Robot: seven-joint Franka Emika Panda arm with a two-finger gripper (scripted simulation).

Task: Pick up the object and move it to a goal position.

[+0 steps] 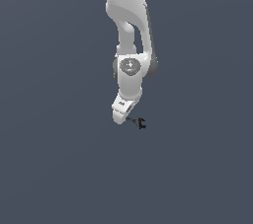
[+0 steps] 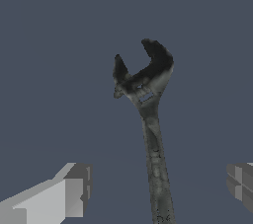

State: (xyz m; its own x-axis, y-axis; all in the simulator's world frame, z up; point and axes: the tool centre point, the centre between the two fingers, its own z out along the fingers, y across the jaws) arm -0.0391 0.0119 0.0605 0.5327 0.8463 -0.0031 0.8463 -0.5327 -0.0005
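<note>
The object (image 2: 148, 87) is a thin dark grey wrench with a forked black jaw end. In the wrist view its shaft runs between my two fingers, and its forked end points away from the camera. My gripper (image 2: 158, 186) is open: the light grey fingers (image 2: 66, 196) stand wide apart on either side of the shaft and touch nothing. In the exterior view the object (image 1: 139, 123) is a tiny dark shape on the flat ground just below the white hand. There the gripper (image 1: 127, 118) is low over its shaft end, and the fingertips are too small to make out.
The white arm (image 1: 129, 30) comes down from the top of the exterior view to the hand. A flat, uniform grey-blue ground (image 1: 54, 164) surrounds the object on all sides.
</note>
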